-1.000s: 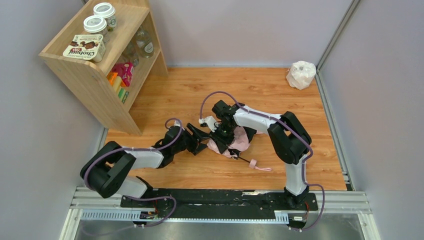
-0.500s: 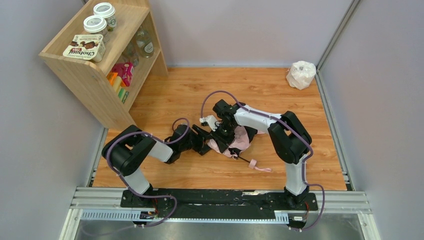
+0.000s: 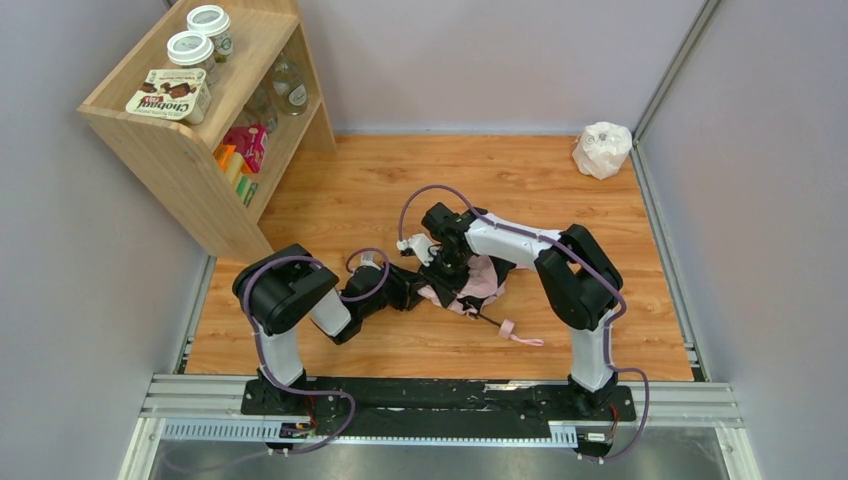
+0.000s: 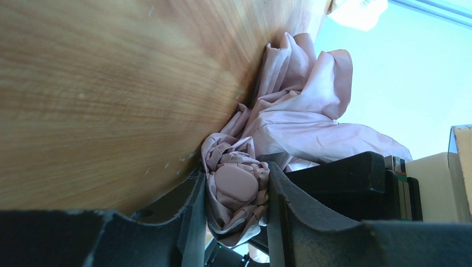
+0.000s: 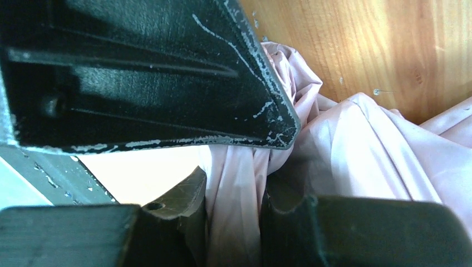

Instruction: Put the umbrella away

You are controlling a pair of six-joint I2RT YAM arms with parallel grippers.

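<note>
The umbrella [image 3: 478, 283] lies crumpled on the wooden surface [image 3: 560, 190] between the two arms, with its pale pink canopy loose and its black shaft [image 3: 485, 318] and wrist loop [image 3: 515, 331] trailing toward the near edge. At its left end a bunch of fabric around a rounded pink cap [image 4: 238, 182] is held between the jaws of the left gripper [image 4: 234, 189], which touch it on both sides. A gathered bunch of canopy [image 5: 356, 150] folds is pinched between the narrow jaws of the right gripper [image 5: 234, 222]. The step in hand is judged to be the gathering of the loose fabric into a compact bundle. It is best done if the left grip is set on the firm core rather than on cloth alone. The two grips should be moved together, so that the thin fabric is not strained or torn. The wooden shelf unit [image 3: 190, 170] stands well apart at the far left, so a secure hold is needed before any carry.
</note>
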